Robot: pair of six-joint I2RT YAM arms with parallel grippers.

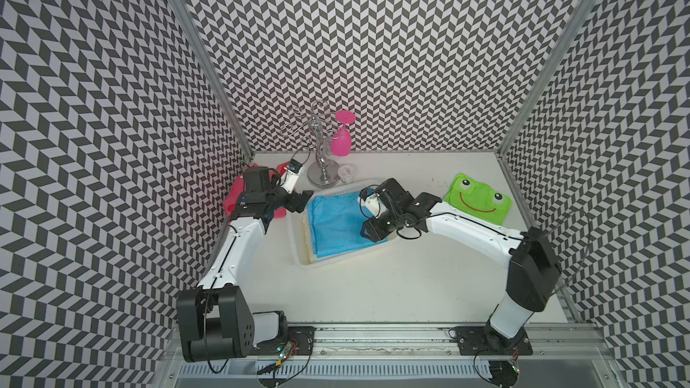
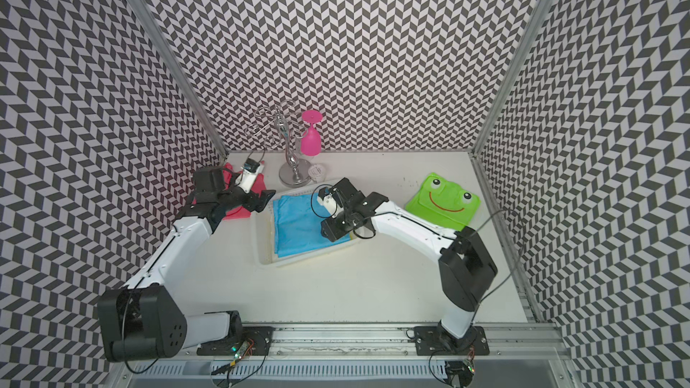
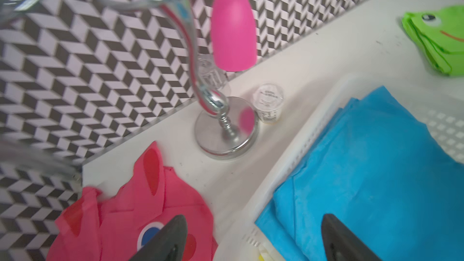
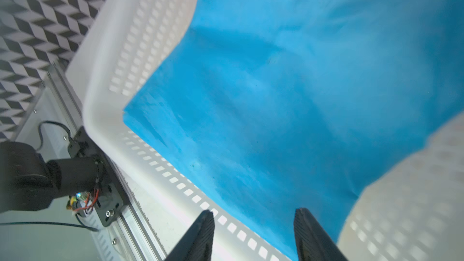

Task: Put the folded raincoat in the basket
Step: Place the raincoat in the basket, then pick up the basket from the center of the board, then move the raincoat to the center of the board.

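Right wrist: right claw [image 4: 254,211] open, empty, above blue raincoat [image 4: 288,96].

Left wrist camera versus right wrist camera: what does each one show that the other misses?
Only the left wrist view: the red raincoat, the metal stand with a pink glass, a small clear cup, the green frog raincoat and the open left gripper. Only the right wrist view: the open right gripper and an arm's black base by the front rail. Both: the blue raincoat lying in the white basket.
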